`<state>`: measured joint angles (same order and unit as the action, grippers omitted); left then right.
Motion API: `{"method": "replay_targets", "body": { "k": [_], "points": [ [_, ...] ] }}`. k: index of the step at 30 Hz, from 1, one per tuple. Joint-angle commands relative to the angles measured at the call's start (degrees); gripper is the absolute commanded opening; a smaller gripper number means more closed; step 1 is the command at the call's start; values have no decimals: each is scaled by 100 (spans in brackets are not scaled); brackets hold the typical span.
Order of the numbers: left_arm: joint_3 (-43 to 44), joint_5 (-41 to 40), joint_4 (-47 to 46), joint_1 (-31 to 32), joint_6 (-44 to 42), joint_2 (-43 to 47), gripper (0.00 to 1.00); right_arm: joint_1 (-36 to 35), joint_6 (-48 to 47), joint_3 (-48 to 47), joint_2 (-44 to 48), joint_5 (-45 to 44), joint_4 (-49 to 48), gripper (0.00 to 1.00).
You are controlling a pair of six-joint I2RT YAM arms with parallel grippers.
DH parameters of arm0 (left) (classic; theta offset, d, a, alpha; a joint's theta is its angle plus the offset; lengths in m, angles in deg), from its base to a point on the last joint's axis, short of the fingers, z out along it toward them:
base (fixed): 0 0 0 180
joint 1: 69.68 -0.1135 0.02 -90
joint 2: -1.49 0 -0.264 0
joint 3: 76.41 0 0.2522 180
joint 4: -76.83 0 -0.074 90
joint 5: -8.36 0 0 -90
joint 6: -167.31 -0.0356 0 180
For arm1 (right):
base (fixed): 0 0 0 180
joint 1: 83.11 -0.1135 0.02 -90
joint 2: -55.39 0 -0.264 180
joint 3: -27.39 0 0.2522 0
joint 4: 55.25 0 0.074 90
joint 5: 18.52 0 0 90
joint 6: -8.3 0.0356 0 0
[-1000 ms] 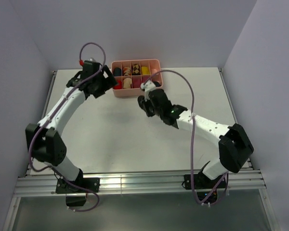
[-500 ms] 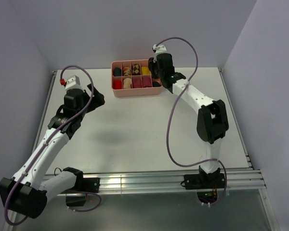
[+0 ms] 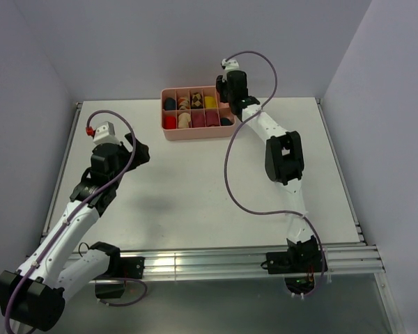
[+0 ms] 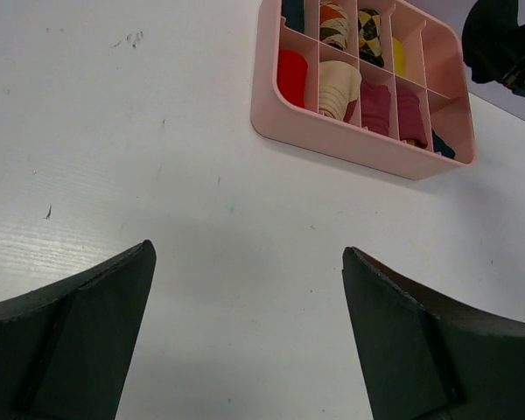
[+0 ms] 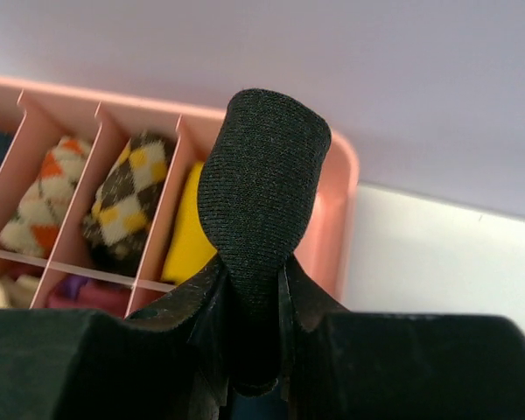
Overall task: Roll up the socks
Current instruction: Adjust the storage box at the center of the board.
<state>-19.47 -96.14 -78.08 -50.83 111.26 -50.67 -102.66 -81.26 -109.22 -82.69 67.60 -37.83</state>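
My right gripper (image 5: 252, 271) is shut on a rolled black sock (image 5: 262, 184), whose rounded end sticks out past the fingers. It hangs over the far right end of the pink tray (image 5: 332, 206), beside a yellow roll (image 5: 188, 232). In the top view the right gripper (image 3: 225, 96) sits at the tray's back right corner and hides the sock. My left gripper (image 4: 248, 254) is open with nothing between its fingers, over bare table to the left of the tray (image 4: 332, 144); the top view shows the left gripper (image 3: 141, 152) well short of it.
The pink tray (image 3: 195, 137) at the back of the table holds several rolled socks: red (image 4: 290, 77), cream (image 4: 338, 89), argyle (image 5: 127, 206) and magenta (image 4: 376, 105). The grey back wall rises right behind it. A metal rail (image 3: 195, 263) runs along the near edge.
The right arm has swung from the table in front of the tray up to its back right corner with the black sock. The left arm has pulled back from the tray toward the left.
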Motion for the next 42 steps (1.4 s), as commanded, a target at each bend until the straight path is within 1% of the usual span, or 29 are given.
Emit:
{"method": "replay_targets", "body": {
  "k": [1,4,7,9,15,16,19,24,27,28,31,34,42],
  "points": [
    [-20,-70,-377,-4,-152,92,93,92,-273,-573,-244,177,-349,0],
    [-29,-53,-333,4,-108,57,93,109,-265,-600,-403,142,-498,0],
    [-20,-79,-272,4,-100,22,93,153,-168,-687,-552,142,-428,0],
    [-11,-70,-246,4,-108,22,93,197,-124,-881,-632,142,-191,2],
    [6,-79,-87,-4,-108,22,93,276,-176,-1233,-782,362,214,18],
    [15,-70,-53,4,-117,31,93,268,-185,-1215,-764,483,223,22],
    [15,-123,27,4,-126,136,93,276,-168,-1198,-755,484,266,26],
    [-20,-228,193,4,-135,312,93,285,-124,-1250,-764,441,416,27],
    [-29,-272,273,4,-108,435,93,320,-89,-1365,-808,458,513,32],
    [-37,-290,334,-4,-108,496,93,320,-80,-1321,-799,458,495,36],
    [-55,-325,457,4,-73,628,93,320,-89,-1216,-738,493,469,41],
    [-90,-360,536,4,-38,768,93,320,-80,-1241,-746,502,478,44],
    [-161,-492,826,-4,32,1085,92,329,-80,-1312,-791,511,548,46]
  ]
}}
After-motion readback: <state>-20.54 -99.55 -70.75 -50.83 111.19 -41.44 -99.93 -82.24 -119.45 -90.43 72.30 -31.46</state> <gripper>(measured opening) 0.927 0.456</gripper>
